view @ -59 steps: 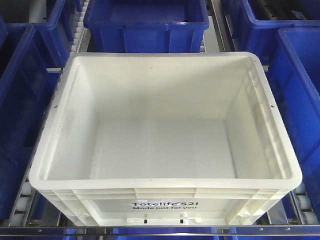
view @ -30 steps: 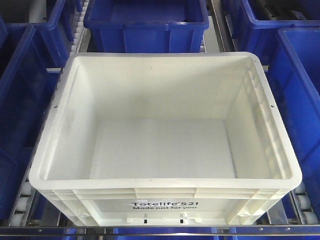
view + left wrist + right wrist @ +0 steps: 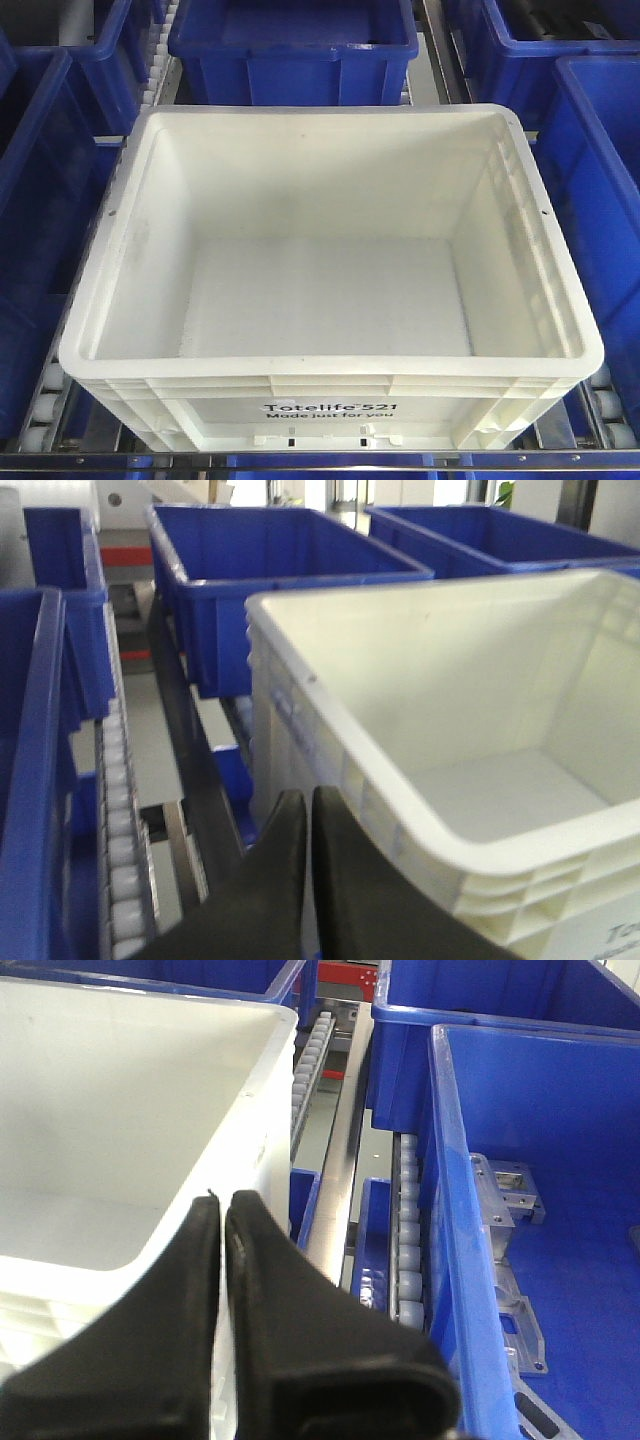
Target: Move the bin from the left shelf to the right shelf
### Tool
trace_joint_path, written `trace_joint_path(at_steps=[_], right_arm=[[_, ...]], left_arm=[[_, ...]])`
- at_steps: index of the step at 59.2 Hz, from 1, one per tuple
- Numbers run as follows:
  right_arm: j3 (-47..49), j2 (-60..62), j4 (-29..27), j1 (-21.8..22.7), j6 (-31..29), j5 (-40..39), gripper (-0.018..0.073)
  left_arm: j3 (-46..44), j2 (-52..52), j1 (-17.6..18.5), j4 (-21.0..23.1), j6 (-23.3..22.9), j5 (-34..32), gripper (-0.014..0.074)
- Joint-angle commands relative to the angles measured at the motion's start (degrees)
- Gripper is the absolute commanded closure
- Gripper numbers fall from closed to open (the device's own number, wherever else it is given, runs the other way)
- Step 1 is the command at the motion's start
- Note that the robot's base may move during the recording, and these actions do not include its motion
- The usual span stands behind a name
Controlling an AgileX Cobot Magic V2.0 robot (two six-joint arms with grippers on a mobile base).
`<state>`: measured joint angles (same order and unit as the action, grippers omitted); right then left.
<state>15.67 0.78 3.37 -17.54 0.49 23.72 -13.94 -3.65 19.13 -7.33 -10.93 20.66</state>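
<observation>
The white bin (image 3: 320, 290) sits empty on the roller shelf in the middle of the front view, its "Totelife 521" print on the near side. No gripper shows in that view. In the left wrist view my left gripper (image 3: 308, 800) is shut with nothing between the black fingers, low beside the bin's (image 3: 450, 710) outer left wall near its front corner. In the right wrist view my right gripper (image 3: 222, 1203) is shut and empty, in front of the bin's (image 3: 120, 1110) right front corner, next to the right wall.
Blue bins crowd the white one: behind it (image 3: 290, 40), to its left (image 3: 40, 200) and to its right (image 3: 610, 180). Roller tracks (image 3: 408, 1250) run in the narrow gaps. The right blue bin holds a metal bracket (image 3: 510, 1200).
</observation>
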Motion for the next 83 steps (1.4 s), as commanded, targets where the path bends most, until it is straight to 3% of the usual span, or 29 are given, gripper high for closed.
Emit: trace_joint_path(at_steps=[1,8,14,37,53,63,83], right_arm=[[1.41,-0.68,0.34,0.35,-0.49,-4.64,0.0567],[1.41,-0.68,0.34,0.35,-0.49,-4.64,0.0566],[1.41,-0.68,0.34,0.35,-0.49,-4.64,0.0566],[1.41,-0.68,0.34,0.35,-0.49,-4.64,0.0566],[1.41,-0.68,0.34,0.35,-0.49,-4.64,0.0566],[1.41,-0.68,0.34,0.35,-0.49,-4.64,0.0566],[1.41,-0.68,0.34,0.35,-0.49,-4.64,0.0566]], left_arm=[[0.51,1.08,-4.02,0.18,-0.08,-3.59,0.0604],[4.14,4.61,-11.60,0.18,-0.08,-6.02,0.0604],[7.35,5.24,-14.93,0.23,-0.08,-9.26,0.0604],[16.63,5.30,-16.86,1.72,-0.08,-19.97,0.0604],[16.57,5.30,-21.31,3.75,1.13,-19.71,0.0604],[16.57,5.30,-21.38,4.80,5.07,-19.77,0.0604],[16.57,5.23,-21.28,4.68,5.51,-19.10,0.0604]])
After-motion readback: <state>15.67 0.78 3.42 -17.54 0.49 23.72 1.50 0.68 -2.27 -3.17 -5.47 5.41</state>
